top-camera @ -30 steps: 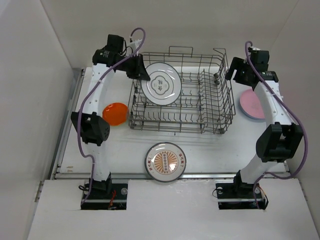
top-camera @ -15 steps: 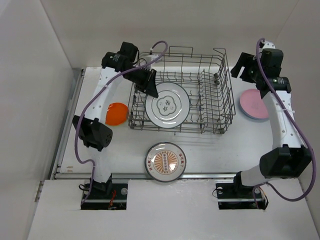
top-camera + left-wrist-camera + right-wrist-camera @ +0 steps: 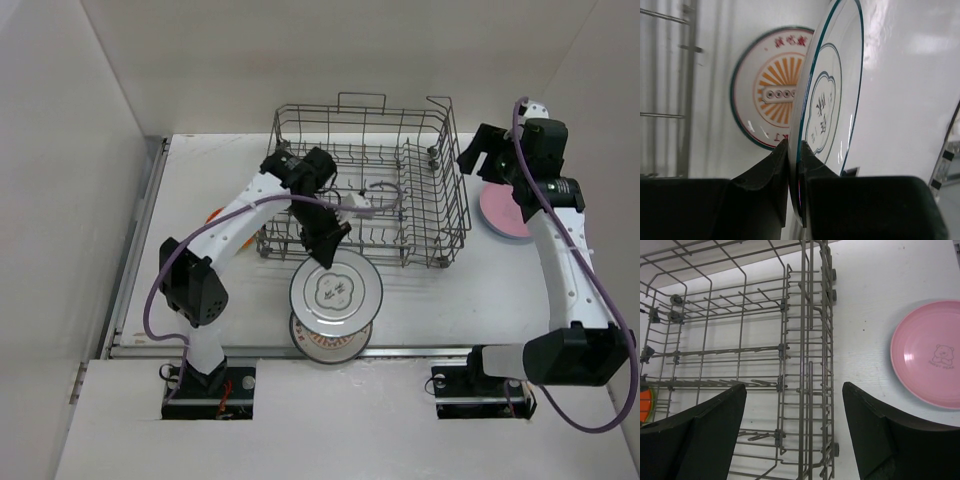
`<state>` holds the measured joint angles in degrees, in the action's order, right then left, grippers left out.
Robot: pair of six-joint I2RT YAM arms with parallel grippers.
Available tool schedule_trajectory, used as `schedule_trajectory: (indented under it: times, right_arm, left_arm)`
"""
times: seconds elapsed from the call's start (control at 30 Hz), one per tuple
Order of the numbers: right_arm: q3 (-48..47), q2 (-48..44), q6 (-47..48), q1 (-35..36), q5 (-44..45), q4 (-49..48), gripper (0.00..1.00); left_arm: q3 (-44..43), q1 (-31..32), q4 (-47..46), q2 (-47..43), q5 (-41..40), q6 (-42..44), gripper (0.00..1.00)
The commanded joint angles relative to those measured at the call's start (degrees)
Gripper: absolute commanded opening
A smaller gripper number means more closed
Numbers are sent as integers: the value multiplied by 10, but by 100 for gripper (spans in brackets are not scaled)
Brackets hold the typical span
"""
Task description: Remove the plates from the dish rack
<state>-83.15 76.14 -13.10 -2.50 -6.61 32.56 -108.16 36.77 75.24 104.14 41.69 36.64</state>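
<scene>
Left gripper (image 3: 795,167) is clamped on the rim of the teal-edged plate (image 3: 829,95), one finger on each face, so it's holding that one. In the middle of the plate is a scalloped teal frame with a couple of dark characters, Chinese-looking, but I can't read them. It's round, so there's no long axis. From the top camera its face points up, and it sits above the patterned plate (image 3: 330,343), covering that plate's far part. Can't tell if they touch.

The patterned plate lies flat on the table (image 3: 440,300), just in front of the dish rack (image 3: 440,200). It has an orange sunburst and red characters along the rim, too blurry to read.

Right gripper (image 3: 794,387) is spread wide with nothing in it, over the rack's right end. Beside the rack lies the pink plate (image 3: 920,340), face up, with a little bear drawing and tiny unreadable lettering under it. A sliver of an orange plate (image 3: 644,402) shows past the rack's left side.
</scene>
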Motion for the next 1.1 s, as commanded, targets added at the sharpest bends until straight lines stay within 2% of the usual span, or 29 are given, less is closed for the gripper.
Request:
schedule_trajectory:
  times: [0.0,0.33,0.5,0.53,0.63,0.67,0.8,1.07]
  right_arm:
    - [15,-38,-5,7,-10,-35,83]
    - [66,-64,-5,17,-10,-41,83]
    - [66,-75,-5,17,-5,-41,83]
    - [66,-75,-5,17,-5,-41,83]
    - [66,-75,-5,17,-5,-36,83]
    - [66,-75,-5,17,-5,-36,83]
    - [61,-75,-5,17,-5,-36,83]
    - [49,-64,-5,17,-5,-36,83]
  left_arm:
    - [61,34,57,-43,-23,30,0]
    - [185,88,-44,-41,-70,12,0]
    - [231,94,-153,-64,-111,-27,19]
    - [231,94,-160,-64,-111,-33,28]
    - [225,99,-171,-64,-127,-48,46]
    - [216,99,-165,-64,-127,-48,55]
    - [211,99,-165,-82,-143,-55,60]
    - [172,99,-173,-121,-197,-79,60]
